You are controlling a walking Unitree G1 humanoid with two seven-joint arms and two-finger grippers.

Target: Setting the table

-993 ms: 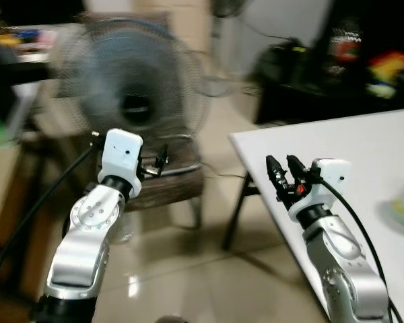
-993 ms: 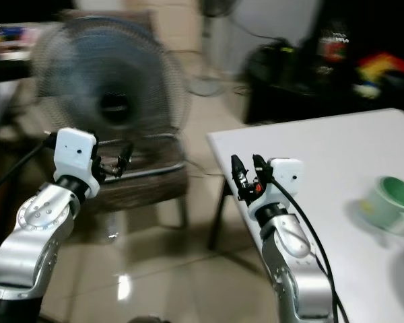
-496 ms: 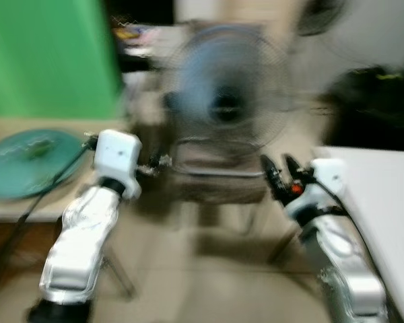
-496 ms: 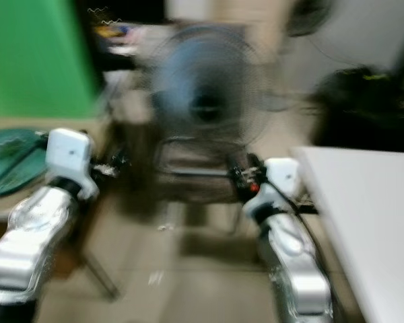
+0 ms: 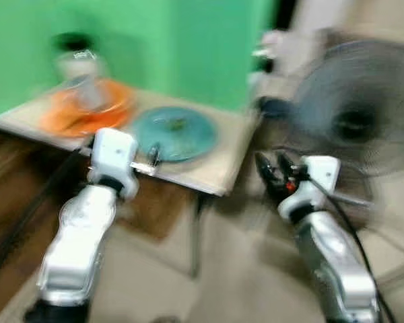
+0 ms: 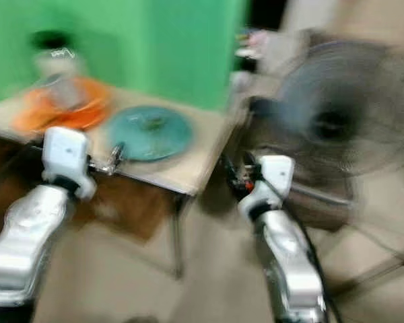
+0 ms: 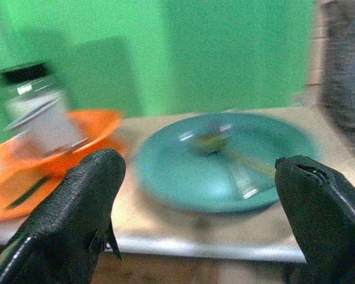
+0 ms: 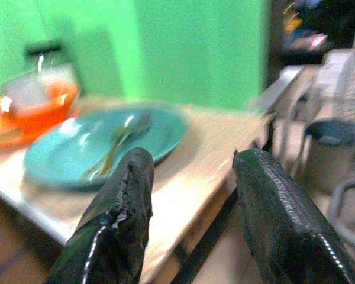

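Standing before a green wall, a small tan surface (image 5: pixel 219 171) carries a teal plate (image 5: pixel 173 133) and, further to the robot's left, an orange dish (image 5: pixel 84 114) with a dark-lidded jar (image 5: pixel 77 64) on or behind it (the blur makes it hard to say which). From the head views, the left tool (image 5: pixel 153 156) is raised in front of the near edge of the surface, just short of the teal plate, and the right tool (image 5: pixel 273 171) is held up off the surface's right corner, with a standing fan (image 5: pixel 353 124) behind it. Everything here is smeared by motion.

Through the left wrist view, the two black fingers (image 7: pixel 77 219) stand wide apart, nothing between them, framing the teal plate, which holds cutlery (image 7: pixel 225 160); the orange dish and jar sit beside it.

Through the right wrist view, its fingers (image 8: pixel 121 225) are also spread with nothing gripped. Beyond them lies the teal plate with a utensil resting across it, the orange dish past that, and the edge of the surface running close by.
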